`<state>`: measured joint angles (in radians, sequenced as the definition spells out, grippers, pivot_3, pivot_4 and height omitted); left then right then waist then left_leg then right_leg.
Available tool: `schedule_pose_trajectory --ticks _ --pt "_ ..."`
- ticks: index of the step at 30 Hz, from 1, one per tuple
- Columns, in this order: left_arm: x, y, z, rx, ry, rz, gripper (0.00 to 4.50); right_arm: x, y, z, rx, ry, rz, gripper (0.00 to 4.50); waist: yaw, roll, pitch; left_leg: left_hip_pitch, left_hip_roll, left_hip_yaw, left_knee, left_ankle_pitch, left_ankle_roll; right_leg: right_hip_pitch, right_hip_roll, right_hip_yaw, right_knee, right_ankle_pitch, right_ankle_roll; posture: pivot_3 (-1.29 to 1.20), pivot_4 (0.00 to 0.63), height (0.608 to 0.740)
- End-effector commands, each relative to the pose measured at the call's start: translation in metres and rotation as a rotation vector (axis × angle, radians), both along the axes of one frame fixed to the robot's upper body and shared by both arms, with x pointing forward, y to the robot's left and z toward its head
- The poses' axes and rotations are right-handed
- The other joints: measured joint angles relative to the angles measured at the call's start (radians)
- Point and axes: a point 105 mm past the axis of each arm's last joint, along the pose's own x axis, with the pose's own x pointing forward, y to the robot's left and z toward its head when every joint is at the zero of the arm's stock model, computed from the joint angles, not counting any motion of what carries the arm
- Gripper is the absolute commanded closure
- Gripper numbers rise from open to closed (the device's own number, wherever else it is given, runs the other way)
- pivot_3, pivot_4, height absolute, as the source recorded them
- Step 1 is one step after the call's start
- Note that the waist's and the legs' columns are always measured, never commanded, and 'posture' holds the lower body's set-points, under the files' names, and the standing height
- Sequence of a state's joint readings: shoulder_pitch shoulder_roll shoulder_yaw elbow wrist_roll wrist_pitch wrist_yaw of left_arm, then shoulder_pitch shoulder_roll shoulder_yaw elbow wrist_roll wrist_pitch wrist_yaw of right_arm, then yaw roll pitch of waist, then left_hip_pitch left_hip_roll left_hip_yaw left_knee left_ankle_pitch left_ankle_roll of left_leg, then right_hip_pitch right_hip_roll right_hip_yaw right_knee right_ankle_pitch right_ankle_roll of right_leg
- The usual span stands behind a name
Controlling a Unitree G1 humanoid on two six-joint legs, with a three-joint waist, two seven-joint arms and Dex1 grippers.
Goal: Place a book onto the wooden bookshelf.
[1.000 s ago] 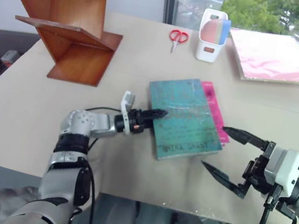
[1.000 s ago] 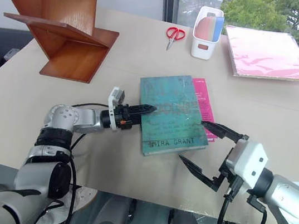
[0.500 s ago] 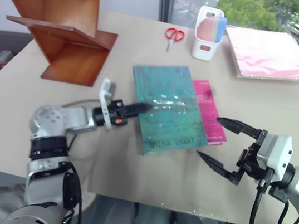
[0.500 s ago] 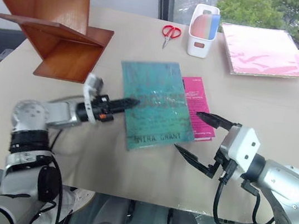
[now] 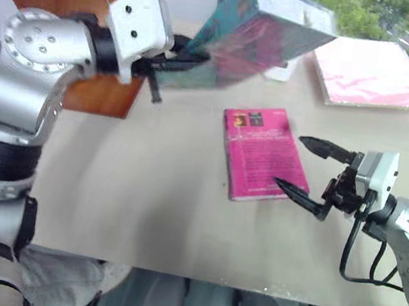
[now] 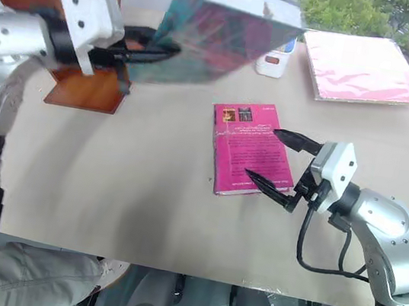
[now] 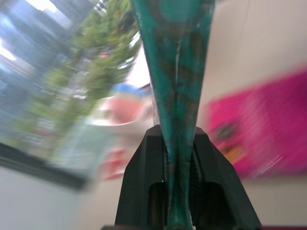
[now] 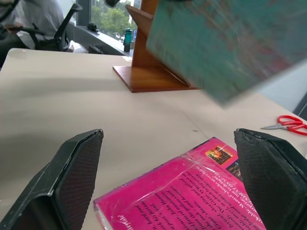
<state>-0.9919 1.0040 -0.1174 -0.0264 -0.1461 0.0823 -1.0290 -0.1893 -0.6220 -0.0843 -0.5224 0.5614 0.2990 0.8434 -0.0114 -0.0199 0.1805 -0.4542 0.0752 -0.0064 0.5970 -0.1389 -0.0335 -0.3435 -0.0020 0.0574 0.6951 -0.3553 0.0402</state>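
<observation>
Now the left pincer [image 5: 174, 58] grips the book [image 5: 252, 41] in the air.

Clamped by one edge between the black fingers [image 7: 146, 187], the teal-green book has a glossy wrapped cover and tilts upward, away from the pincer, well above the tabletop [image 5: 144, 198]. Just behind the left pincer stands the wooden bookshelf [image 8: 148, 72], reddish-brown, with angled boards. The right pincer [image 6: 274, 162] stands wide open and empty, its fingers either side of the near corner of a magenta-pink book [image 6: 250, 147] lying flat on the tabletop. Beyond the right pincer lies a pale pink folder [image 6: 363, 67]; red scissors [image 8: 290, 123] lie farther off, and a white container [image 6: 272, 61] is partly hidden by the raised book.
</observation>
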Motion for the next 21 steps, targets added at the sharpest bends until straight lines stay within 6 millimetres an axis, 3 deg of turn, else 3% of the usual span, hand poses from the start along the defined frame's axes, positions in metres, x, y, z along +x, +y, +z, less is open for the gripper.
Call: schedule_pose_trajectory --ticks 1,12,17,21 --pt "-0.005 0.017 0.022 0.183 -0.11 0.03 4.03 -0.002 0.004 0.008 0.016 -0.053 0.036 0.0 0.0 0.0 0.0 -0.001 0.0 0.001 0.0 0.0 0.0 -0.001 -0.001 0.001 0.0 0.0 0.0 0.0 0.15 0.74" --pt "0.008 0.108 0.049 0.44 -0.074 0.441 4.03 0.023 0.016 0.016 0.046 -0.121 0.097 0.0 -0.002 0.001 0.002 -0.001 0.001 0.002 0.001 -0.001 0.001 -0.002 0.0 0.001 0.0 -0.001 0.0 0.0 0.15 0.74" --pt "0.002 0.128 0.064 0.487 -0.063 0.518 4.03 0.034 0.02 0.024 0.06 -0.168 0.107 0.0 0.0 0.0 0.003 -0.001 0.001 0.002 0.001 -0.001 0.001 -0.002 0.0 0.0 0.001 -0.001 0.0 0.0 0.15 0.74" --pt "-0.002 0.146 0.062 0.498 -0.004 0.565 4.03 0.041 0.03 0.032 0.062 -0.21 0.147 0.0 -0.004 0.001 0.004 -0.001 0.001 0.002 0.001 -0.001 0.001 -0.002 0.0 0.0 0.001 -0.001 0.0 0.0 0.15 0.74"
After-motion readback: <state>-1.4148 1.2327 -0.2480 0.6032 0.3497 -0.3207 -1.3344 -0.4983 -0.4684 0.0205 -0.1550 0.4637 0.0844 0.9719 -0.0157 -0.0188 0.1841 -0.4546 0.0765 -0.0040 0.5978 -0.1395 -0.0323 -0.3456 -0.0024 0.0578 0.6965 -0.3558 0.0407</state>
